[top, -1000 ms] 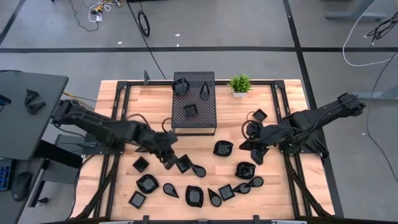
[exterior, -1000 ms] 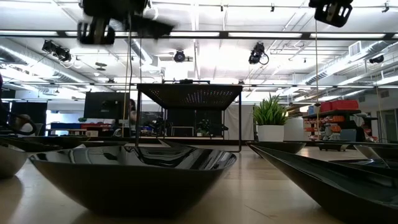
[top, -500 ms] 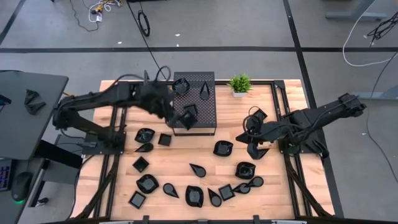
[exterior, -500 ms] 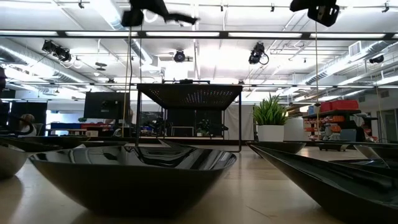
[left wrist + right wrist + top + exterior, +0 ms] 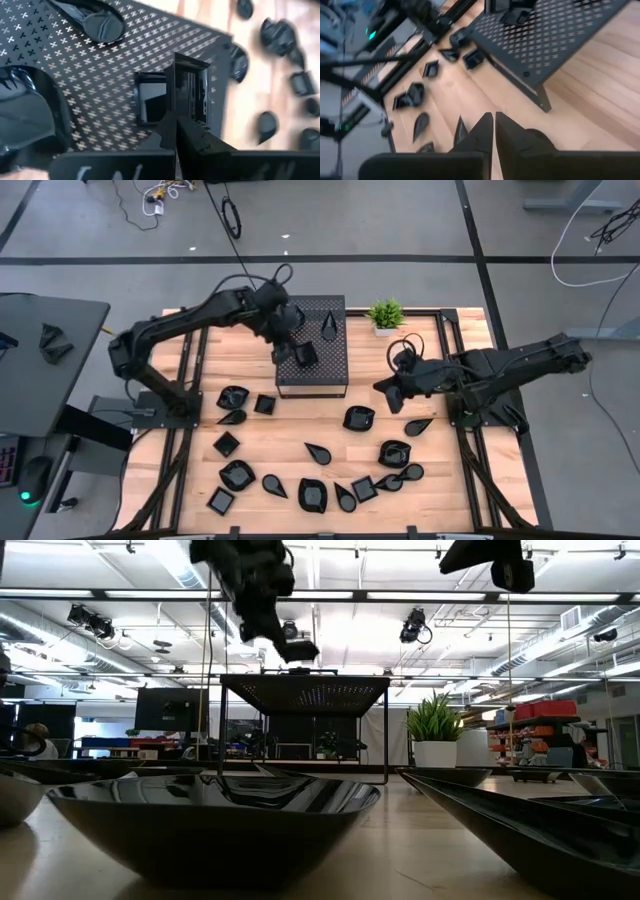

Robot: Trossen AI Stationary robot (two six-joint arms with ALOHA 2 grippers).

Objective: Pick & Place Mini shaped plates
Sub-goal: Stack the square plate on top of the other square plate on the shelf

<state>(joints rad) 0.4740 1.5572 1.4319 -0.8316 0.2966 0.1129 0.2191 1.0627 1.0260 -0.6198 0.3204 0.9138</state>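
Desk point(image 5: 470, 490): pale wood planks, butcher-block grain, dark metal frame around the edges.

Left side of desk: glossy black mini plates scattered on the wood. A rounded one point(image 5: 234, 396) and a small square one point(image 5: 264, 404) lie near the left edge, with a teardrop just below the rounded one. Further down sit another square point(image 5: 226, 444) and a rounded dish point(image 5: 237, 475).

Left tool point(image 5: 287, 350): over the box point(image 5: 335, 375), fingers closed on a square plate point(image 5: 187, 95), held on edge, tilted. The wrist view shows its raised rim and shiny, mirror-like inner face. The held plate hangs just above a second square plate point(image 5: 150, 97) lying flat on the box top.

Box: black sheet metal, perforated with small cross-shaped holes, standing on thin legs in the low view. On top also a rounded-leaf plate point(image 5: 291, 317) and a teardrop plate point(image 5: 330, 326).

Centre, lower desk: an arc of plates, teardrop point(image 5: 318, 451), rounded point(image 5: 312, 495), square point(image 5: 364, 488).

Plant point(image 5: 385, 315): green spiky leaves, white pot, just right of the box.

Right tool point(image 5: 392, 388): above the wood right of the box, fingers nearly together, nothing seen between them. A rounded plate point(image 5: 358, 418) and a teardrop point(image 5: 418, 425) lie close by on the desk, not touching it.
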